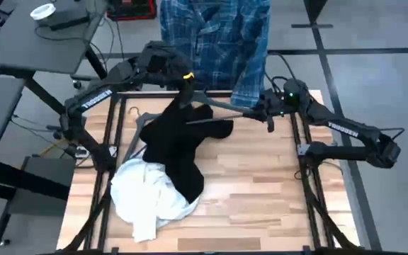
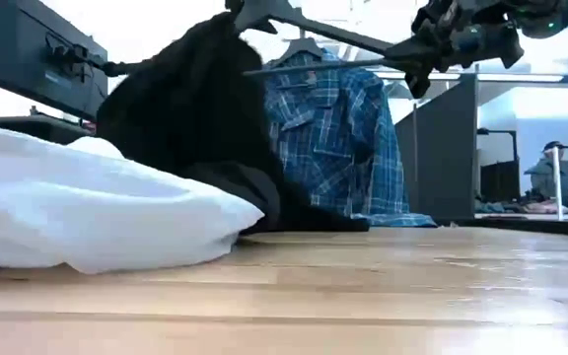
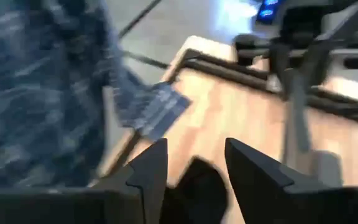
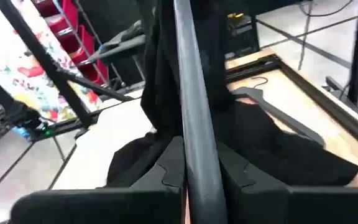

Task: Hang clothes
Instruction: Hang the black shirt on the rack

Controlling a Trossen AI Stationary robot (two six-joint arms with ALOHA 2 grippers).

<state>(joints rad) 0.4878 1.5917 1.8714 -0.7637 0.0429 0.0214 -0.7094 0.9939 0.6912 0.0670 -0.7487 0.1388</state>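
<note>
Lab or office: desks (image 1: 27, 32), partition (image 2: 447, 158), seated person (image 2: 550, 168).

Bright daylight glares behind the plaid shirt (image 2: 338, 138) in the low view, leaving the black top (image 2: 180, 108) beside it perhaps underexposed, while the left wrist view smears with motion blur.

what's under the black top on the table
The black top drapes from a hanger held by the right pincer; its lower part lies over the white top and the table. What else it covers is hidden.
</note>
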